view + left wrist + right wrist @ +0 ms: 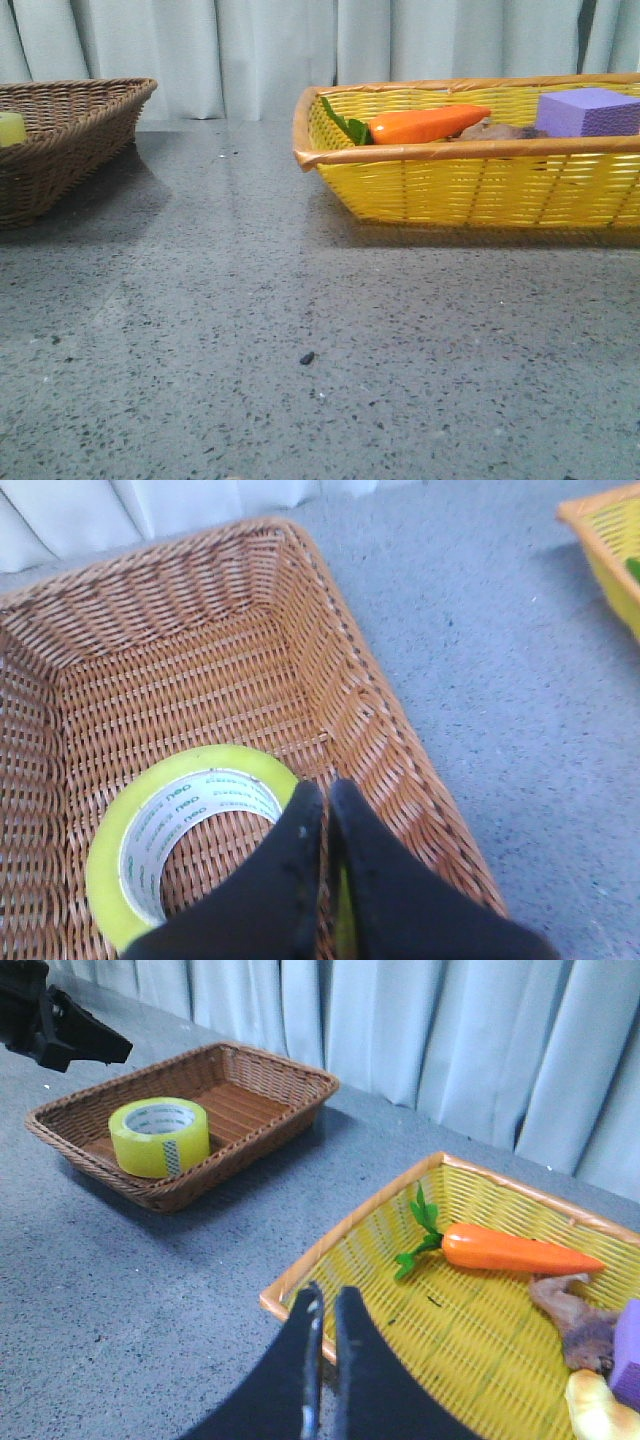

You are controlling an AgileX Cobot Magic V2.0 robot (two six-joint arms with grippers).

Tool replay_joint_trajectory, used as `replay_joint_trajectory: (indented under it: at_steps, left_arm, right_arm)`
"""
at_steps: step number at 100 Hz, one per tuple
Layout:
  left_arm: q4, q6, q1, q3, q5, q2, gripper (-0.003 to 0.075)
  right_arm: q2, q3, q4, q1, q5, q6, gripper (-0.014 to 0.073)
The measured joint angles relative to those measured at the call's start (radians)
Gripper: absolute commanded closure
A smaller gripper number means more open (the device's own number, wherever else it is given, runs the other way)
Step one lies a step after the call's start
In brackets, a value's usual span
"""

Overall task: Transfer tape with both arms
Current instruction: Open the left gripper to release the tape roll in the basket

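Front view coverage is taken up mostly by the grey speckled worktop (300, 330), on which a brown wicker basket (60, 140) is set at the left and a yellow basket (470, 180) at the right, the latter loaded with a carrot (430, 124) and a purple foam block (588, 112). The tape (160, 1136) is seen lying flat inside the brown basket, not yet lifted. The left gripper (326, 805) is held directly above the roll's rim with fingers clenched on nothing; the right gripper (327, 1305), likewise pressed together and empty, is poised over the yellow basket's edge. The whole transfer is still to be done.
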Motion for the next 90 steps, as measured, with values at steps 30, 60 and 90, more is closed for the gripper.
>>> replay_joint_trajectory:
  at_steps: [30, 60, 90]
  left_arm:
    - [-0.016, 0.0, 0.0, 0.294, -0.128, -0.307, 0.0741]
    - [-0.041, 0.0, 0.0, 0.567, -0.196, -0.66, 0.0741]
    - [-0.125, 0.0, 0.0, 0.701, -0.202, -0.926, 0.0741]
  right_arm:
    - [-0.167, 0.22, -0.073, -0.022, -0.168, 0.041, 0.0648]
    - [-0.303, 0.329, -0.11, -0.103, -0.181, 0.055, 0.0648]
    - [-0.436, 0.439, -0.114, -0.225, -0.181, 0.093, 0.065]
